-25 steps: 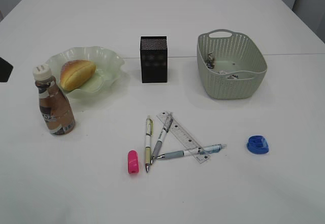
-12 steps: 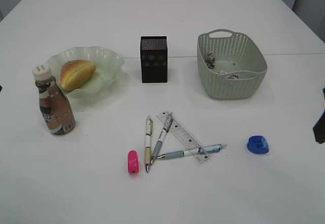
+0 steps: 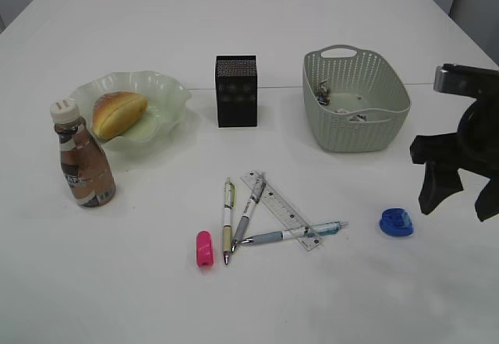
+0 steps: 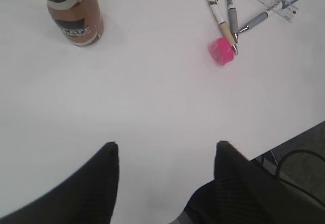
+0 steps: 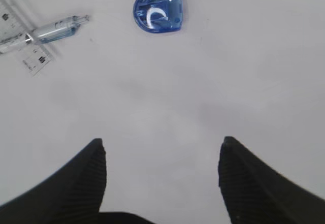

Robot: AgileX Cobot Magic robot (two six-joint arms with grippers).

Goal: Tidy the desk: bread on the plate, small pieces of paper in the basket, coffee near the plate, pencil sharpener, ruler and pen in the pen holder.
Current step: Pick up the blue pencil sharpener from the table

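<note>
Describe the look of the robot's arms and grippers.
Both are black. The right gripper has two tapered fingers with ribbed faces, under a bulky black wrist with a grey block on top. The left gripper shows matching dark textured fingers; black cables run beside it.

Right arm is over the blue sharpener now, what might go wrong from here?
The small blue plastic pencil sharpener lies flat and low on the white table; the open right gripper may push it away. Later, the clear plastic ruler lies across the light-blue pen, so lifting one could drag the other.
</note>
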